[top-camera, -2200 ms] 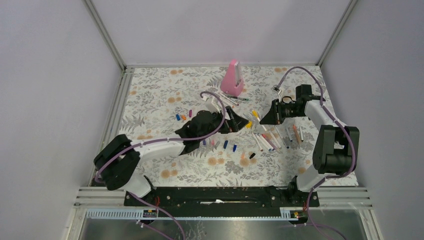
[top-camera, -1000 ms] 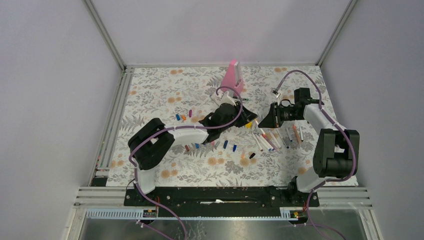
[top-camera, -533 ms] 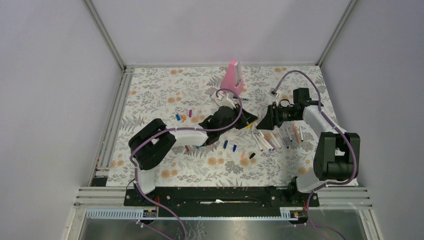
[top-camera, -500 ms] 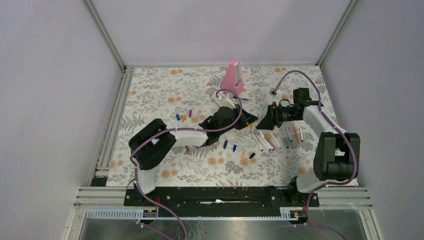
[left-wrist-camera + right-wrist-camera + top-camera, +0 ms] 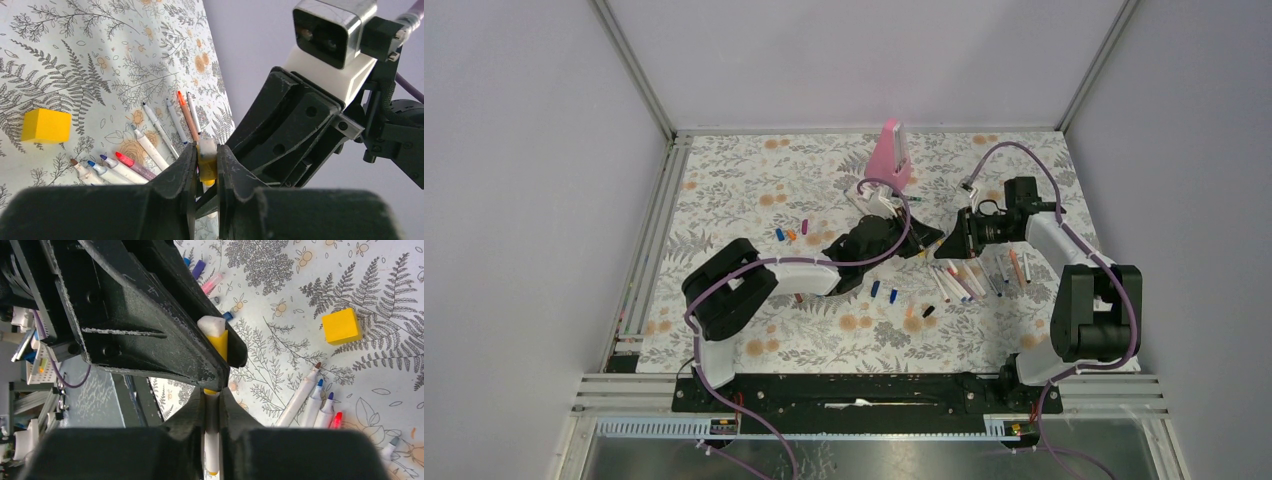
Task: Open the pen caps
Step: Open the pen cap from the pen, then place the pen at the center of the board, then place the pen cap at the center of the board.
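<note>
Centre: shut off by left gripper (image 5: 206, 161) and right gripper (image 5: 212, 401), nose to nose, clamped on the yellow cap (image 5: 218, 346) and white barrel (image 5: 212, 440) of one pen.
Far middle: pink wedge (image 5: 890, 155) upright just behind the left arm (image 5: 784, 270).
Right of centre: uncapped pens (image 5: 959, 280) strewn under and beside the right gripper.
Yellow cube (image 5: 341, 326): on the cloth near the pen tips, apart from them; seemingly below the grippers.
Left middle: left arm stretched across; three loose caps (image 5: 791, 234) just beyond it.
Near strip: scattered caps (image 5: 883, 292).
Far left: bare floral cloth (image 5: 734, 190), open for passing.
</note>
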Action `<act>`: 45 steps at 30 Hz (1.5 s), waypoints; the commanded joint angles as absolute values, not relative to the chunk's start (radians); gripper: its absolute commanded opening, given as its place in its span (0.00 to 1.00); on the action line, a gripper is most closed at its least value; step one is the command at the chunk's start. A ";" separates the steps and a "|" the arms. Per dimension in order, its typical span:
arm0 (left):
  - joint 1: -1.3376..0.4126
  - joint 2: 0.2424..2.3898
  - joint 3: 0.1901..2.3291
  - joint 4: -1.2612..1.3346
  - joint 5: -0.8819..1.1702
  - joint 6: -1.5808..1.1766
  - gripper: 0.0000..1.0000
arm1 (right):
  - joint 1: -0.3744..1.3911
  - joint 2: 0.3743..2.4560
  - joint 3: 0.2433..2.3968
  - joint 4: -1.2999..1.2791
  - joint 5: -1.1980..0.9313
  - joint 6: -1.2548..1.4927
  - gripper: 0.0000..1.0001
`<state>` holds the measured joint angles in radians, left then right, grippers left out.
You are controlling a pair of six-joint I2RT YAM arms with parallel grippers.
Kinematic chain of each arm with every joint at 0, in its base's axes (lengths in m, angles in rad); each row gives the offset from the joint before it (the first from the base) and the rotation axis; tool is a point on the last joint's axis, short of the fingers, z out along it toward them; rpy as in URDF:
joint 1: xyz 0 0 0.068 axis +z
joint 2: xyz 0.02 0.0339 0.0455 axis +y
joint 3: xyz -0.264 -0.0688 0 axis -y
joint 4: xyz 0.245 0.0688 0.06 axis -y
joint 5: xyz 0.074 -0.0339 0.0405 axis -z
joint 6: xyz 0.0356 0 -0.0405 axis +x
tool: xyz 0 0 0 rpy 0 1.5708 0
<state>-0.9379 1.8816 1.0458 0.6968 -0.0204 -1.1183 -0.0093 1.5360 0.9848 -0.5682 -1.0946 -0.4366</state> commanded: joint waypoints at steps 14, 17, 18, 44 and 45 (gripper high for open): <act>-0.714 1.695 1.237 0.769 -0.467 -0.965 0.00 | -0.005 1.564 1.019 -0.662 -1.097 -0.527 0.00; -0.685 1.671 1.232 0.764 -0.475 -0.981 0.00 | -0.005 1.560 1.017 -0.678 -1.110 -0.547 0.00; -0.678 1.666 1.229 0.763 -0.478 -0.987 0.00 | -0.006 1.559 1.016 -0.681 -1.112 -0.555 0.00; -0.643 1.028 0.641 0.178 -0.119 -0.632 0.08 | -0.080 1.237 0.763 -0.049 -0.526 -0.224 0.00; -0.643 1.044 0.640 0.171 -0.112 -0.625 0.08 | -0.080 1.255 0.766 -0.037 -0.532 -0.216 0.00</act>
